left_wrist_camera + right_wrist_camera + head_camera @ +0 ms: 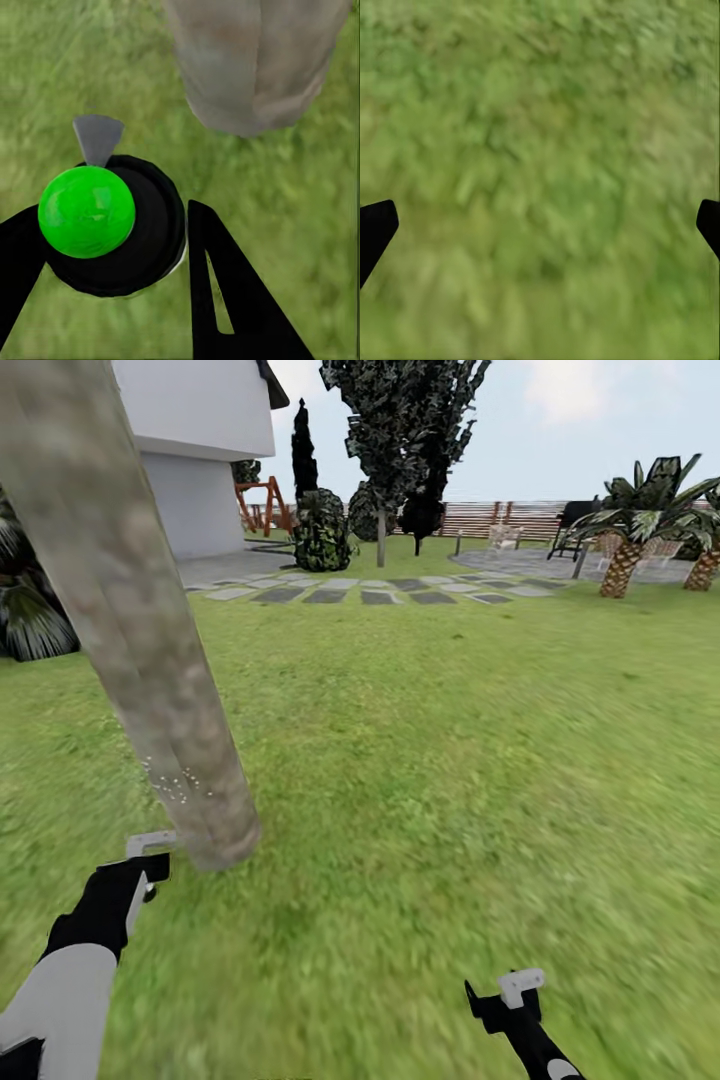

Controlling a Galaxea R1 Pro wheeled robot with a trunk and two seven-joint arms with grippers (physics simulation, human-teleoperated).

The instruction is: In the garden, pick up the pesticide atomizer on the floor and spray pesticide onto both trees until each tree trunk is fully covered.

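A thick mottled grey-brown tree trunk (150, 660) leans across the left of the head view and meets the grass floor (420, 780) just ahead of my left arm. White specks dot its lower part (172, 785). My left gripper (138, 872) is shut on the pesticide atomizer (150, 843), whose grey nozzle points at the trunk base. In the left wrist view the atomizer (86, 211) shows a bright green ball top on a black body between my gripper's (112, 251) black fingers, close to the trunk (255, 60). My right gripper (507, 996) hangs open over bare grass (540, 150), holding nothing.
Far ahead lie grey stepping stones (370, 592), a white house (190, 450), dark-leaved trees (400, 420) and a slatted fence (500, 518). Palms (625, 550) stand at the far right. A dark spiky plant (30, 615) sits left of the trunk. Open lawn spreads to the right.
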